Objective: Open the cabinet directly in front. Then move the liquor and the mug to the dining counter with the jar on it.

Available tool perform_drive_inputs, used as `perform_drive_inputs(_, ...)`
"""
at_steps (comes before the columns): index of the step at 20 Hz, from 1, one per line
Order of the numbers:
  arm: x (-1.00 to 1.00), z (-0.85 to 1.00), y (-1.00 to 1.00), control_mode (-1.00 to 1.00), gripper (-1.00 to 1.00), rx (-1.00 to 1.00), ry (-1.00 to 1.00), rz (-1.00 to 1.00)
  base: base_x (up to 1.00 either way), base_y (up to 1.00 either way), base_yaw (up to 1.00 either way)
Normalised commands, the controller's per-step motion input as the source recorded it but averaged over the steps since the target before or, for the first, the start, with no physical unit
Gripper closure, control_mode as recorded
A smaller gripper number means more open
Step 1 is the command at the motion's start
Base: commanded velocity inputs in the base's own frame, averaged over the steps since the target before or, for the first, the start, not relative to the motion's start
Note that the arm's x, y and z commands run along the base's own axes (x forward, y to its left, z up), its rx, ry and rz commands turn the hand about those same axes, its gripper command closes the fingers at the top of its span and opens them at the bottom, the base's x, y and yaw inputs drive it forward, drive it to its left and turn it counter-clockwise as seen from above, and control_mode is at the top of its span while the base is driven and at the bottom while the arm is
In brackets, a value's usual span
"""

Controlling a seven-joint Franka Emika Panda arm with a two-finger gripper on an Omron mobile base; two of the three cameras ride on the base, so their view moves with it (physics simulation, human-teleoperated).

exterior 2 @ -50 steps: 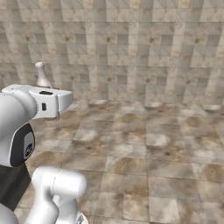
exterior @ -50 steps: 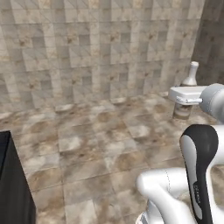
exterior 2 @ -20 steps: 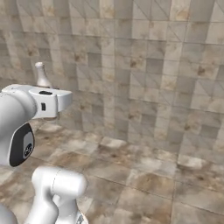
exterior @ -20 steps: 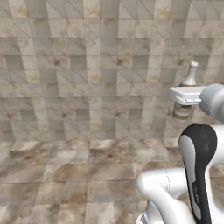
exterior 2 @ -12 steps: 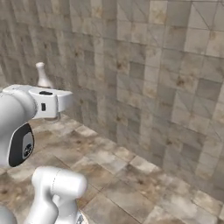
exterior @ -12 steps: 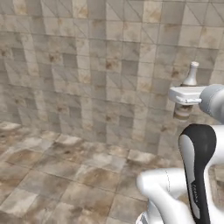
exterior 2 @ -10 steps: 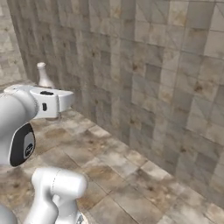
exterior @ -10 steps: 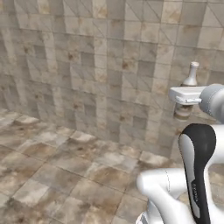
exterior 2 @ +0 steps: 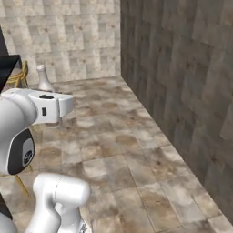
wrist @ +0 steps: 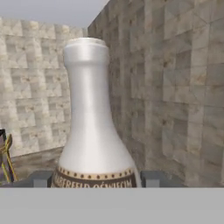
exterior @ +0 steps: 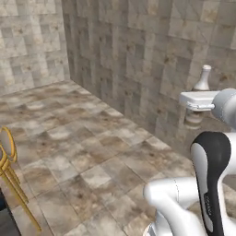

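Left base view: a tiled wall (exterior: 152, 60) runs back to a corner, with mottled stone floor (exterior: 78, 147) below it. Robot arm (exterior: 209, 179) rises at lower right, elbow bent, its hand held level at mid-height with the gripper (exterior: 196, 102) pointing left. Jaws are closed on the middle of the bottle (exterior: 199, 99), which stands upright in the grip, clear of the floor, neck above the hand. Hand view confirms a finger (wrist: 40, 178) at each side of the bottle's labelled body. Yellow stool frame (exterior: 8, 170) stands at the left edge, well apart from the arm.
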Motion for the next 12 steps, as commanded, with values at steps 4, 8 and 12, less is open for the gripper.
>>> perform_drive_inputs(4, 0.00, 0.00, 0.00, 1.00, 1.00, 0.00, 0.00, 0.00, 1.00, 0.00, 0.47)
perform_drive_inputs(8, 0.00, 0.00, 0.00, 1.00, 1.00, 0.00, 0.00, 0.00, 1.00, 0.00, 0.35)
perform_drive_inputs(12, 0.00, 0.00, 0.00, 1.00, 1.00, 0.00, 0.00, 0.00, 1.00, -0.02, 0.28)
